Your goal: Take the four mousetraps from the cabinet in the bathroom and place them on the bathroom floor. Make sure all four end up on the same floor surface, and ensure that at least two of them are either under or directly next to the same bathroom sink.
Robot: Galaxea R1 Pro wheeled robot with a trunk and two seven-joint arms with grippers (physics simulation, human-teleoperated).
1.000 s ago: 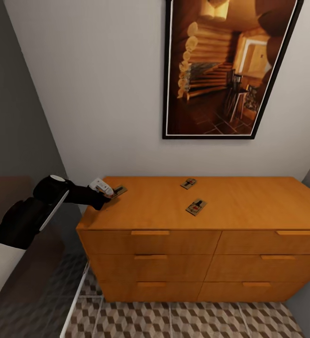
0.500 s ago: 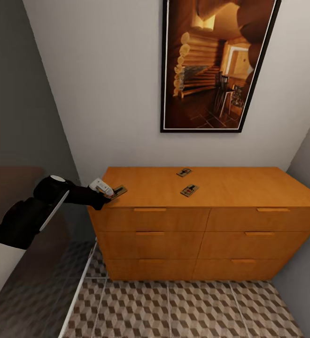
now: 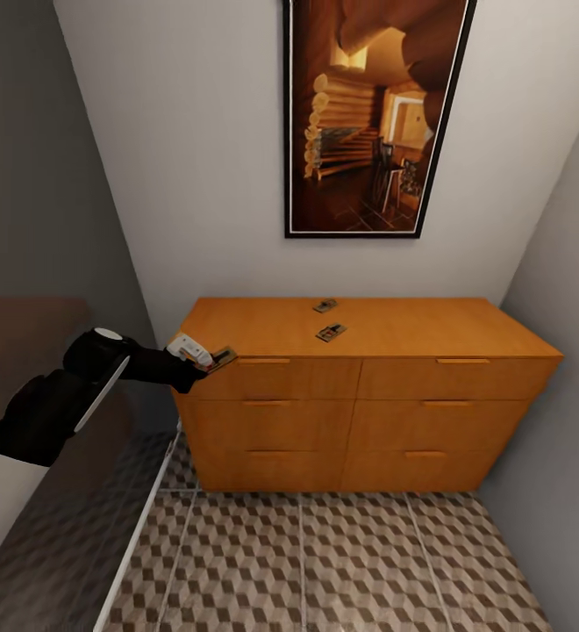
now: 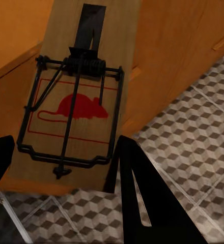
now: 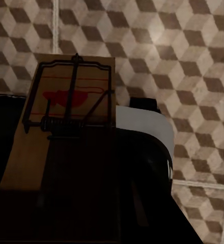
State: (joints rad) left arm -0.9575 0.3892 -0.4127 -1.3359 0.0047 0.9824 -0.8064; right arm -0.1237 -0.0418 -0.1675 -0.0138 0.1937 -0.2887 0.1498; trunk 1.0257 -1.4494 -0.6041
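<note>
Cube-patterned brown-and-beige tiled bathroom floor (image 3: 325, 562) spreads below low orange-brown wooden cabinet (image 3: 360, 412) with bar handles. Two small brown wooden mousetraps lie on cabinet's flat top, well apart from left gripper: one near back (image 3: 325, 305), one nearer front (image 3: 331, 333). Black left arm reaches level toward cabinet's front left corner; left gripper (image 3: 206, 362) clamped on third mousetrap (image 4: 79, 96). Right gripper (image 5: 81, 152) holds fourth mousetrap (image 5: 66, 101) above floor tiles.
</note>
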